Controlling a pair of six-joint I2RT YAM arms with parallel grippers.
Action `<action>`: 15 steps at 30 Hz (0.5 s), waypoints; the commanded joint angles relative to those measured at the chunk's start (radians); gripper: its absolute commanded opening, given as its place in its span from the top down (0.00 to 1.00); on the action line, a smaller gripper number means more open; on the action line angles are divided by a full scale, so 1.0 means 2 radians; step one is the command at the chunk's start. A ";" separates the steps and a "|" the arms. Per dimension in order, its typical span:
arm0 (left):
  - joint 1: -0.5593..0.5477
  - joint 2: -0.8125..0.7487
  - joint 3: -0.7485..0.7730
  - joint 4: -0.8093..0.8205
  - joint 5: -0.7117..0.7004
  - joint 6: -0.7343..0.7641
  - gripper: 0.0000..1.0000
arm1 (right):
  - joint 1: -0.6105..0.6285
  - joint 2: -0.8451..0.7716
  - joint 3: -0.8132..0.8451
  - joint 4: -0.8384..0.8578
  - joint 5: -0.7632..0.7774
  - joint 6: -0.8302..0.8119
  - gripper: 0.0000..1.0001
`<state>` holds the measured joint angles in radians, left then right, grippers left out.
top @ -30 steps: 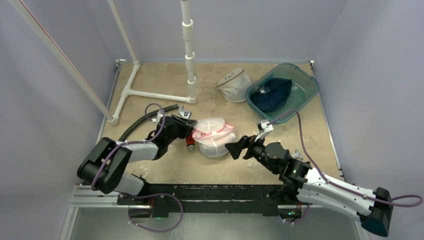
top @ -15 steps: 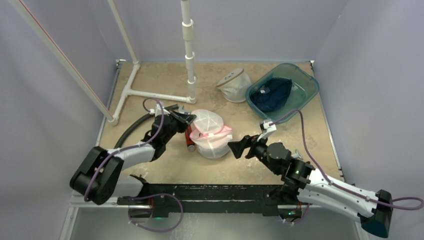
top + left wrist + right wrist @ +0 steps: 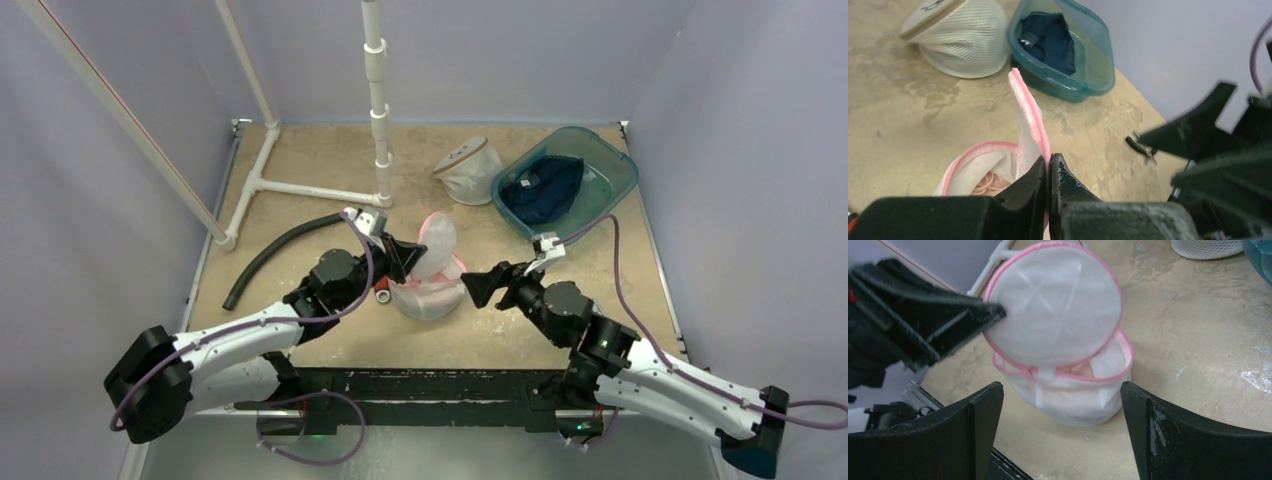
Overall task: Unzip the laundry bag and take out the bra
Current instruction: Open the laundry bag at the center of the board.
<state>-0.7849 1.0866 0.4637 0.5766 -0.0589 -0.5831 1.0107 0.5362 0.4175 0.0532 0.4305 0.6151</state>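
At the left of the table [image 3: 320, 160], a black hose [image 3: 275, 255] lies curved beside a white pipe frame [image 3: 378, 110], and neither belongs to the job. Just right of the hose, the left gripper [image 3: 1049, 165] is clenched on the pink-trimmed rim of the lid [image 3: 1053, 317] and holds that round flap tipped up almost on edge above the laundry bag [image 3: 430, 298]. The bag sits at the table's middle between the two arms. Its mouth is open on the side facing the right arm, so the zip looks undone over most of its run. How far it goes round the back cannot be told. Inside, a pale peach fold shows against the white mesh and is most likely the bra [image 3: 983, 182], not yet taken out. To the right, the right gripper [image 3: 478, 285] hovers near the bag with its jaws spread wide and nothing between them, pointed at the opening. The unzipping step seems done, and the step in hand is the reach into the bag. For that, the left arm should hold the flap up while the right fingers go down through the gap, clear of the pink rim, and close on the garment rather than on the mesh. Farther back stand a second mesh bag [image 3: 468, 170] and a teal tub [image 3: 620, 170] with a dark garment [image 3: 545, 188] in it, well apart from the work
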 commanded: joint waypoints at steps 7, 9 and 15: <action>-0.171 -0.097 -0.038 0.027 -0.096 0.335 1.00 | -0.006 -0.038 0.116 -0.068 0.023 0.044 0.09; -0.223 -0.102 -0.043 0.016 -0.112 0.391 1.00 | -0.006 -0.023 0.142 -0.086 0.017 0.034 0.09; -0.332 -0.087 -0.040 -0.018 -0.223 0.512 1.00 | -0.007 0.033 0.191 -0.135 0.001 0.019 0.09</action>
<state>-1.3609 0.8986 0.3912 0.5442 -0.3252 0.2047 1.0004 0.5442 0.7513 -0.1242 0.4522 0.6731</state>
